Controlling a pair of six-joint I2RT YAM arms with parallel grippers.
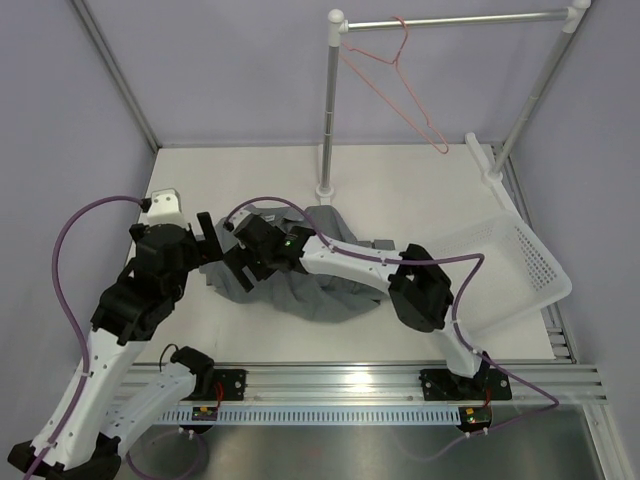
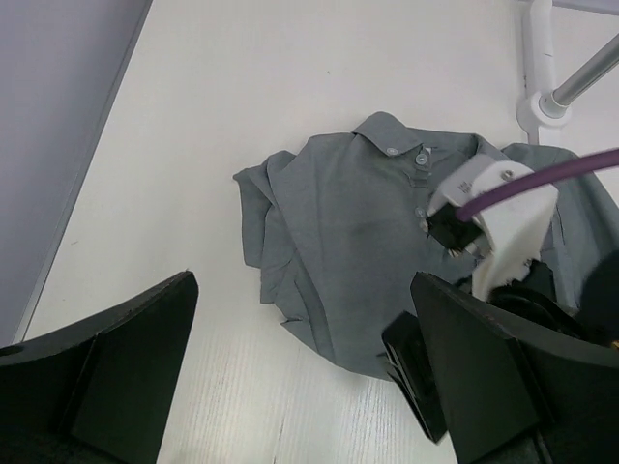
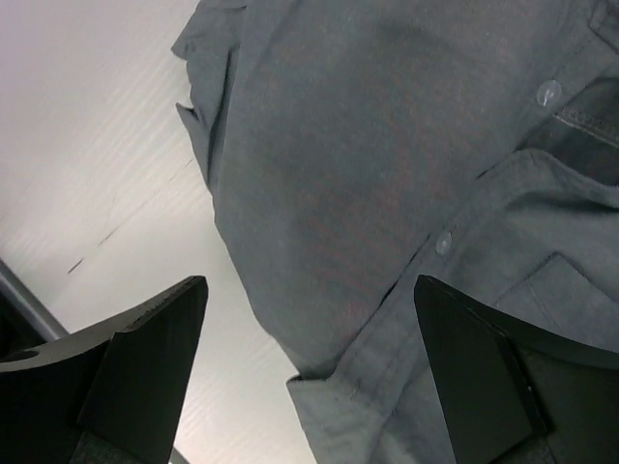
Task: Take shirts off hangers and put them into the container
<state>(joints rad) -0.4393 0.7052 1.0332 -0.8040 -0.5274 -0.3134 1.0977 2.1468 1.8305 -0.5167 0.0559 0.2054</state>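
Right wrist view: shirt (image 3: 368, 174) lies bunched beneath the spread right gripper (image 3: 309, 290).

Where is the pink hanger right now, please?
In the top view the hanger hangs bare on the rail at the back, right of centre, beyond the shirt.

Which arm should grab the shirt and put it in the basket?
The right one. The right fingers hang open right over the shirt, and the basket is on that arm's side. The left fingers are open too, but beside the shirt.
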